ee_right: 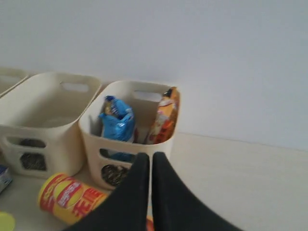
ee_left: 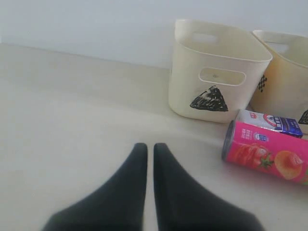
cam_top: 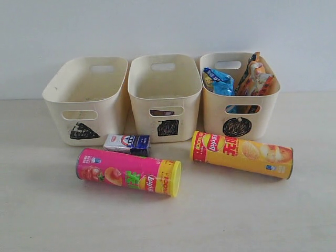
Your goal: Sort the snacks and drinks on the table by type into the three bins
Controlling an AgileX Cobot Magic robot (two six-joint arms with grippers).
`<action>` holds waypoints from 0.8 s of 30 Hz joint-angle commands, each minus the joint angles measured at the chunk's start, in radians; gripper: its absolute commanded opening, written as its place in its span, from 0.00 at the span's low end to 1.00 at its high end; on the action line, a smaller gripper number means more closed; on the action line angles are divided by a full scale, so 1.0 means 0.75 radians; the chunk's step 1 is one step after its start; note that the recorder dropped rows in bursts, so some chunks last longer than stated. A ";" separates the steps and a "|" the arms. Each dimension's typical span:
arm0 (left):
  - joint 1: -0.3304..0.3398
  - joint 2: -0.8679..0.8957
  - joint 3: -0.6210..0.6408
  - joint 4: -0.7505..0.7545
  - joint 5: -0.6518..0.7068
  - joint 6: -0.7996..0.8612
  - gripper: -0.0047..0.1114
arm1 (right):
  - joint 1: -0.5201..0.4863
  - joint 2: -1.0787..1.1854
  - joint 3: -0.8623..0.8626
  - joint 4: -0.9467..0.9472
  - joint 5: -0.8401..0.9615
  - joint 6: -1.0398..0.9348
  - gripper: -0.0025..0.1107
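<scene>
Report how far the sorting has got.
Done: the crinkly blue bag and orange-white bag sit in the cream plastic tub marked with a circle. In hand: nothing; the left gripper and right gripper are both shut and empty. Left: the pink chip tube, yellow-orange chip tube and small white-and-blue carton lie on the pale beige table.

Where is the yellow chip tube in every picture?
Exterior view: the yellow-orange cylindrical chip tube lies on its side in front of the circle-marked cream plastic bin.
Left wrist view: not in it.
Right wrist view: the tube lies in front of that same bin.
Shared landmark: the square-marked cream plastic bin shows in all three views.
</scene>
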 commanded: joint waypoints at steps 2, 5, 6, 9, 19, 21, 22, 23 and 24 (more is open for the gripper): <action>-0.004 -0.005 0.005 -0.011 -0.008 0.001 0.08 | -0.003 -0.014 0.047 -0.017 -0.175 0.005 0.02; -0.004 -0.005 0.005 -0.011 -0.008 0.001 0.08 | -0.003 -0.014 0.075 -0.017 -0.199 0.094 0.02; -0.004 -0.005 0.005 -0.011 -0.008 0.001 0.08 | -0.003 -0.014 0.085 -0.017 -0.205 0.094 0.02; -0.004 -0.005 0.005 -0.011 -0.008 0.001 0.08 | -0.003 -0.019 0.115 -0.017 -0.178 0.051 0.02; -0.004 -0.005 0.005 -0.011 -0.008 0.001 0.08 | -0.003 -0.022 0.117 -0.017 0.063 -1.032 0.02; -0.004 -0.005 0.005 -0.011 -0.008 0.001 0.08 | -0.003 -0.022 0.117 -0.017 0.171 -1.164 0.02; -0.004 -0.005 0.005 -0.011 -0.008 0.001 0.08 | -0.003 -0.022 0.117 -0.017 0.231 -1.199 0.02; -0.004 -0.005 0.005 -0.011 -0.008 0.001 0.08 | -0.003 -0.022 0.117 -0.017 0.281 -1.232 0.02; -0.004 -0.005 0.005 -0.011 -0.008 0.001 0.08 | -0.003 -0.028 0.117 -0.017 0.353 -1.270 0.02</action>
